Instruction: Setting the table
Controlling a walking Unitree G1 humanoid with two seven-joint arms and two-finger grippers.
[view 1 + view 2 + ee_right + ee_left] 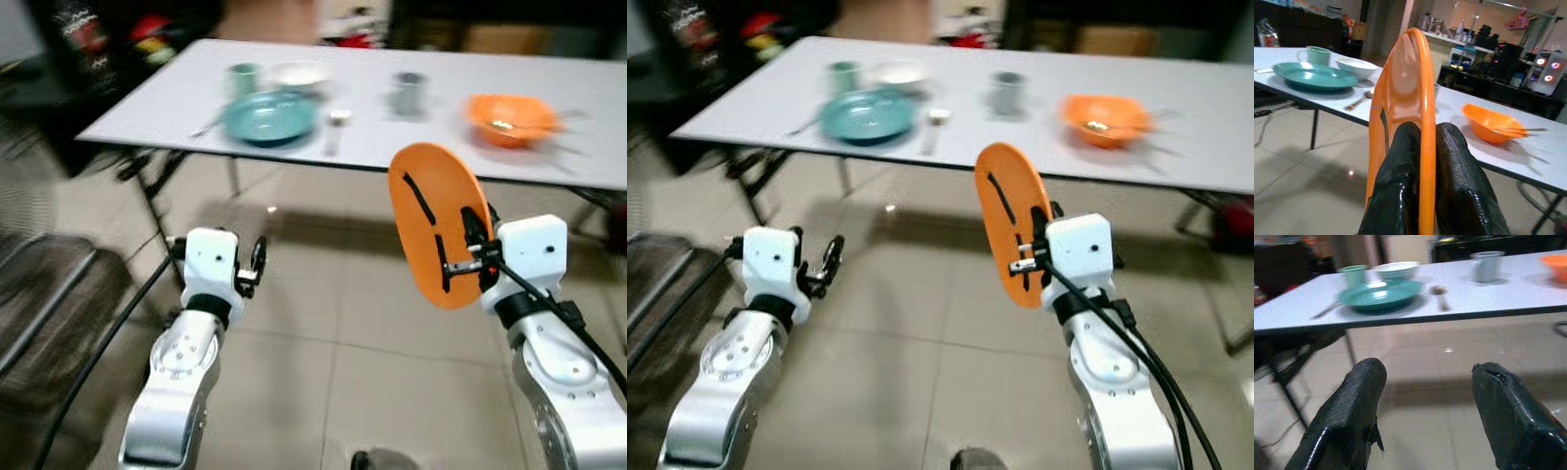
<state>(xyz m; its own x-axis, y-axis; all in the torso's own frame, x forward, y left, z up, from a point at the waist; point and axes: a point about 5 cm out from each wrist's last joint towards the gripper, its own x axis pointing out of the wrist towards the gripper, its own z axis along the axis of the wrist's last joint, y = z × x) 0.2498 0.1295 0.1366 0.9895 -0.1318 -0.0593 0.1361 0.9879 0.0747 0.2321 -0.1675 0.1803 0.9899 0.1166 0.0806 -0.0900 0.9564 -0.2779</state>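
Observation:
My right gripper [460,257] is shut on an orange plate [433,217], held upright on its edge in front of the white table [196,83]; its black fingers [1400,181] clamp the plate's rim [1415,88]. On the table stand a teal plate [270,116], a teal cup [243,78], a white bowl [299,73], a spoon [336,125], a grey cup [408,93] and an orange bowl [509,119] with cutlery in it. My left gripper [257,264] is open and empty, a little above table height, short of the table.
Beige tiled floor lies between me and the table's front edge [323,162]. A dark metal chair [44,294] stands at my left. Folding table legs [157,196] reach down at the left end. Dark furniture and clutter [108,39] fill the background.

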